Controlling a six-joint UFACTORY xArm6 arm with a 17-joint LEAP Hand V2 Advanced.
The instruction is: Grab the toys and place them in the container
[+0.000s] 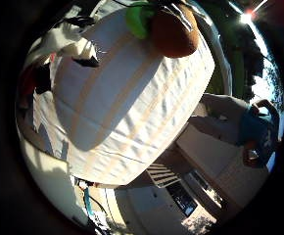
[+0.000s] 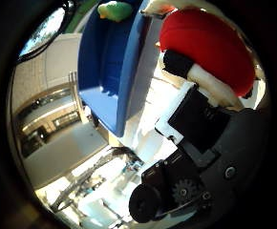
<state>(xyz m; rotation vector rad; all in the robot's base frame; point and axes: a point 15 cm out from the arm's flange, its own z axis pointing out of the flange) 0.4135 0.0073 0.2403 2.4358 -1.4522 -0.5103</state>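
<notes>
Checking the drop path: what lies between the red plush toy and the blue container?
In the thumb side view, only bare white cloth separates the red plush toy from the blue plastic container.

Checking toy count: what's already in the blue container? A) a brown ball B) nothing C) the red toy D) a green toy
B: the thumb-side palm view shows nothing inside the blue container, while the red toy lies outside it by the hand.
</notes>
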